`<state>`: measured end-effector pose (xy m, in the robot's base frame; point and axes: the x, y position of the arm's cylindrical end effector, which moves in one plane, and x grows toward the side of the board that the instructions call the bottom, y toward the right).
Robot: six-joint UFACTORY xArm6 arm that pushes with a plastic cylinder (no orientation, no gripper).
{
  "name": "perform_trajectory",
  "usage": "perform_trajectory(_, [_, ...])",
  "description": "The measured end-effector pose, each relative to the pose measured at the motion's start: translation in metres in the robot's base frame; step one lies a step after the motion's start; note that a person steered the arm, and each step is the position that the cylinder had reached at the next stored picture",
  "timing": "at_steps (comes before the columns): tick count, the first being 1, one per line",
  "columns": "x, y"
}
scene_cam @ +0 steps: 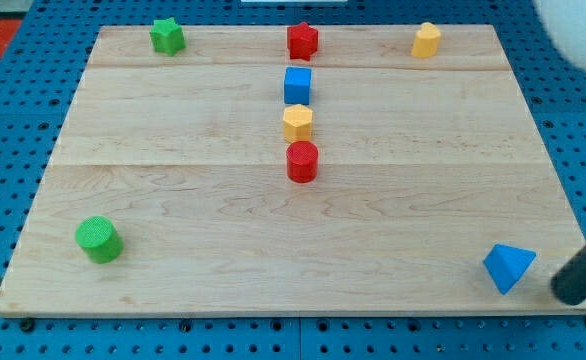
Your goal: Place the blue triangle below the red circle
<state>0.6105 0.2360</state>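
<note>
The blue triangle [508, 266] lies near the board's bottom right corner. The red circle [302, 161] stands near the board's middle, far to the triangle's upper left. My tip [571, 293] is the dark rod's lower end at the view's bottom right, just right of and slightly below the blue triangle, with a small gap between them.
A yellow hexagon [297, 122] sits just above the red circle, a blue cube [297, 85] above that, and a red star [302, 41] at the top. A green star [167, 36] is top left, a yellow block [426, 40] top right, a green circle [99, 239] bottom left. The wooden board [173, 120] rests on blue pegboard.
</note>
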Motion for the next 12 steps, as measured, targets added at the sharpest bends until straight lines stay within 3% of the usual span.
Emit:
perform_trajectory(2, [-0.036,-0.098])
perform_trajectory(4, [-0.032,0.008])
perform_trajectory(5, [-0.060,-0.041])
perform_trajectory(6, [-0.040,-0.109])
perform_trajectory(7, [-0.024,-0.074])
perform_trajectory(9, [-0.073,-0.145])
perform_trajectory(11, [-0.084,-0.205])
perform_trajectory(12, [-0.081,-0.203])
